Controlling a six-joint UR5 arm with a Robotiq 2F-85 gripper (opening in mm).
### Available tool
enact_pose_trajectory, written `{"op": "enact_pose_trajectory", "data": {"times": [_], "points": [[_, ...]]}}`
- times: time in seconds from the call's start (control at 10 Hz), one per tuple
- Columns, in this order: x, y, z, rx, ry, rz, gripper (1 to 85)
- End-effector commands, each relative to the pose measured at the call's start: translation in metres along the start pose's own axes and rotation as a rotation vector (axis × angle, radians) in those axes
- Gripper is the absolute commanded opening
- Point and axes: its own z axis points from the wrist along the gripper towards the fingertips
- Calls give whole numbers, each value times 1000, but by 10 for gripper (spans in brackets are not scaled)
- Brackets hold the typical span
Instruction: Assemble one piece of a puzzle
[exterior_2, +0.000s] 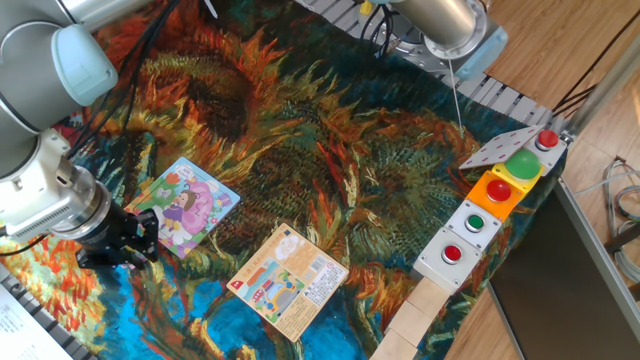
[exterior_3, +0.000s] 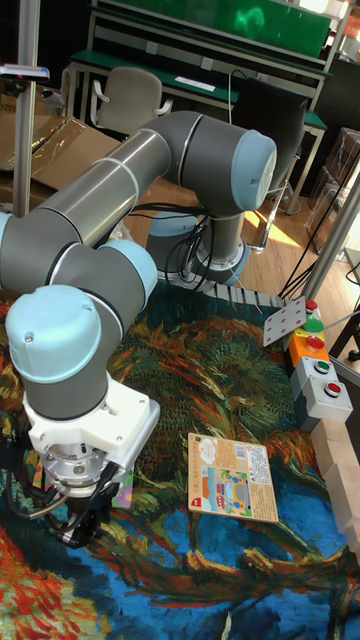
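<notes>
Two flat printed things lie on your sunflower-patterned cloth: the puzzle, a square board with a light-blue edge and a girl in purple and pink, and an orange-peach card nearer the front edge of the table. They are near each other but do not touch.

Your gripper sits low, just beside the left corner of the puzzle — in the fixed view its dark fingers overlap the board's edge a little. In the tall fixed view the gripper points down at the cloth, and only a narrow strip of the puzzle shows beside the white wrist flange. I cannot tell if the fingers are spread or closed, because they are dark and the arm covers much of them. I also cannot find the piece in either view; it is too small or hidden, so I cannot say whether the fingers hold it.

At the right side of the table you have a row of button boxes with red and green buttons, well apart from the puzzle. Pale wooden blocks stand along the edge below them.
</notes>
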Motion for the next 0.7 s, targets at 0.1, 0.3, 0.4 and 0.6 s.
{"op": "enact_pose_trajectory", "data": {"times": [0.1,0.3,0.4,0.6], "points": [[-2,-1,2,5,-10,1,250],[-1,-1,2,6,-11,-1,247],[1,-2,1,6,-11,-4,247],[1,-5,1,8,-13,-8,227]]}}
